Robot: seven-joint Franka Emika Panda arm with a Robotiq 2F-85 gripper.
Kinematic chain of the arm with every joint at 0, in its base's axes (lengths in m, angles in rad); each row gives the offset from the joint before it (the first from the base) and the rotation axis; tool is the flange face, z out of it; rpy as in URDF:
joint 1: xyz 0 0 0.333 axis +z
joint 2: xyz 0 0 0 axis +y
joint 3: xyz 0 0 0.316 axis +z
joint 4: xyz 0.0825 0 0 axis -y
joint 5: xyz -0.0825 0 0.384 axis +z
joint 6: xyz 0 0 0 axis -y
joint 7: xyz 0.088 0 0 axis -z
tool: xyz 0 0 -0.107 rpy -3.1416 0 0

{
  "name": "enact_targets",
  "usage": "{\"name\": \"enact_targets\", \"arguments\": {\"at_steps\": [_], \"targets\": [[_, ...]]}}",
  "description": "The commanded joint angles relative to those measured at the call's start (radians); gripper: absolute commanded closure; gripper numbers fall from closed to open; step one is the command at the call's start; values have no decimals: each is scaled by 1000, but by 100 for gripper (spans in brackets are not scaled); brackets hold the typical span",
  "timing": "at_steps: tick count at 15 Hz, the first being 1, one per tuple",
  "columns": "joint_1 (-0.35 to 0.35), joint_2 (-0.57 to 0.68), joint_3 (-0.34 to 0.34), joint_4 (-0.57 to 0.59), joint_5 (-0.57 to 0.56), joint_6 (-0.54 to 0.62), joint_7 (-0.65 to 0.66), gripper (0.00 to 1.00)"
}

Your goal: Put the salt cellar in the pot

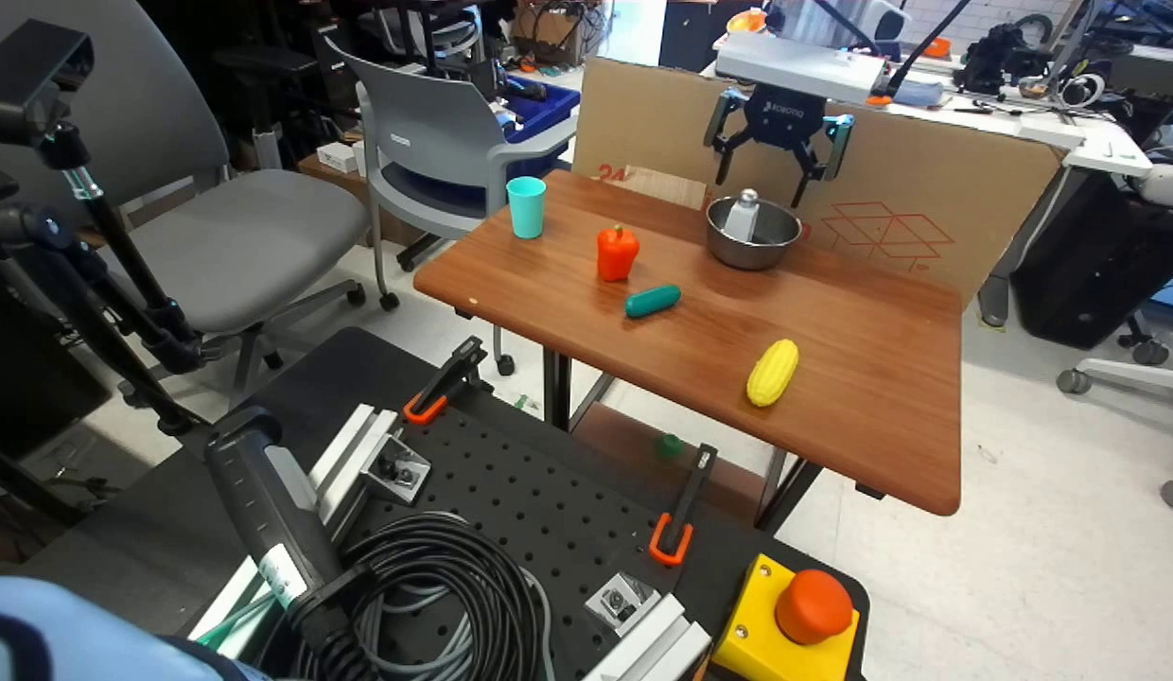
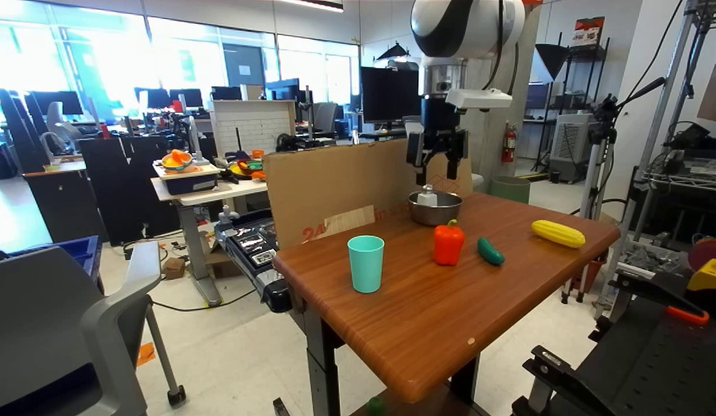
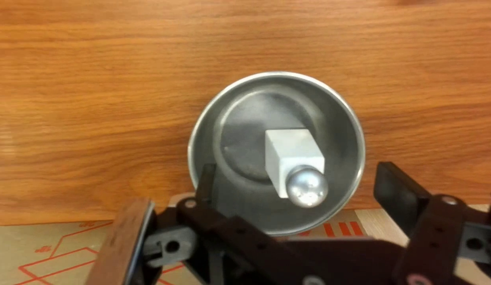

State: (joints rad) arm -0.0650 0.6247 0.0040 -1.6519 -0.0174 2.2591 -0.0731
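Note:
The salt cellar, a white four-sided shaker with a shiny round metal cap, stands inside the steel pot. The salt cellar shows in both exterior views [image 1: 741,223] [image 2: 427,200] and in the wrist view [image 3: 295,148]. The pot [image 1: 752,254] is at the back edge of the table; it also shows in an exterior view [image 2: 436,217] and the wrist view [image 3: 342,126]. My gripper [image 1: 761,189] is above the pot with its fingers spread. It holds nothing; in the wrist view [image 3: 297,176] the fingers are on both sides of the salt cellar, apart from it.
On the brown table [image 1: 851,426] stand a teal cup [image 1: 526,208] and a red-orange pepper [image 1: 617,253]. A green oblong object [image 1: 653,301] and a yellow corn-like object [image 1: 772,374] lie nearer the front. A cardboard sheet [image 1: 643,113] stands upright behind the table's back edge.

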Motion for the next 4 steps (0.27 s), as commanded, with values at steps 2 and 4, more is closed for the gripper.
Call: {"name": "enact_targets", "arguments": {"at_steps": [2, 4], "targets": [[24, -32, -38, -6, -43, -34, 48, 0], [28, -55, -49, -17, -52, -43, 59, 0]]}}
